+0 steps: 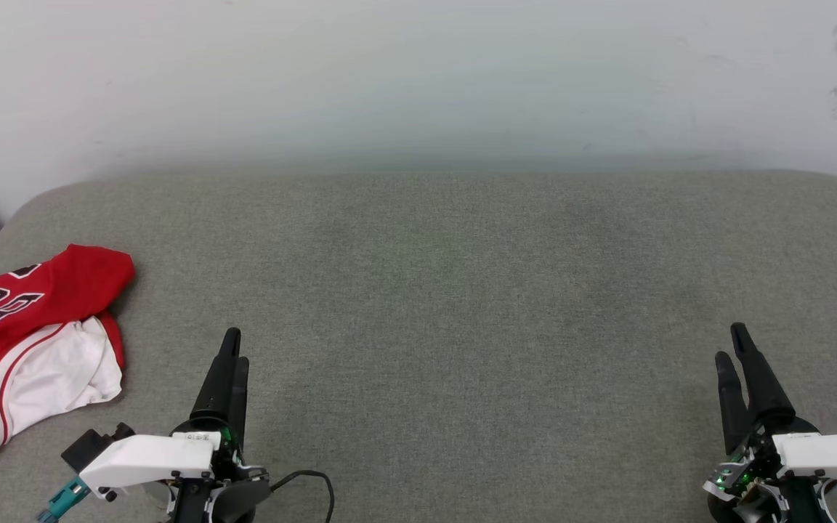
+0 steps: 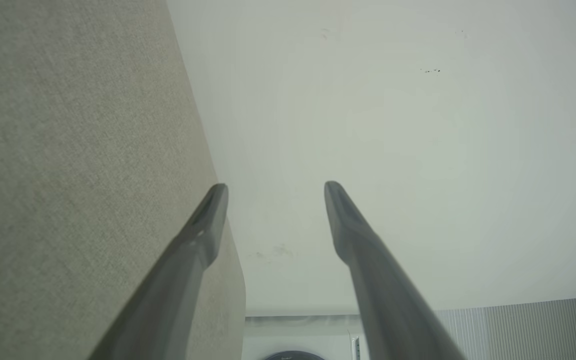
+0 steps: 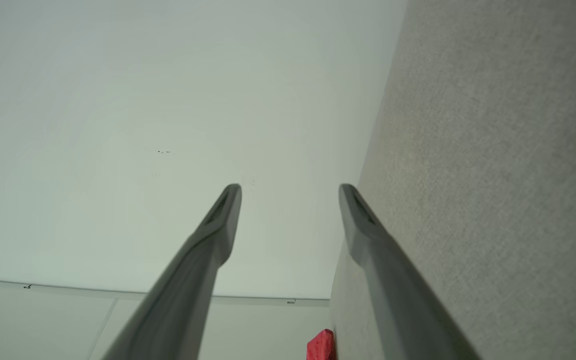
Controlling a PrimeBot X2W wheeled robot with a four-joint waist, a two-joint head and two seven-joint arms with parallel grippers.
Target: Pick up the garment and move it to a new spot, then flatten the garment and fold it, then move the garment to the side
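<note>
The garment is a red T-shirt with black white-outlined lettering, a white sleeve and striped trim; it lies crumpled at the left edge of the grey cushioned surface. A small red corner of the garment shows at the bottom of the right wrist view. My left gripper hovers at the lower left, just right of the garment and apart from it. In its own view the left gripper stands open with nothing between the fingers. My right gripper is at the lower right, far from the garment. The right gripper is open and empty too.
A pale wall rises behind the grey surface's far edge. The surface has rounded back corners. A black cable loops by the left wrist. A round dark appliance top shows low in the left wrist view.
</note>
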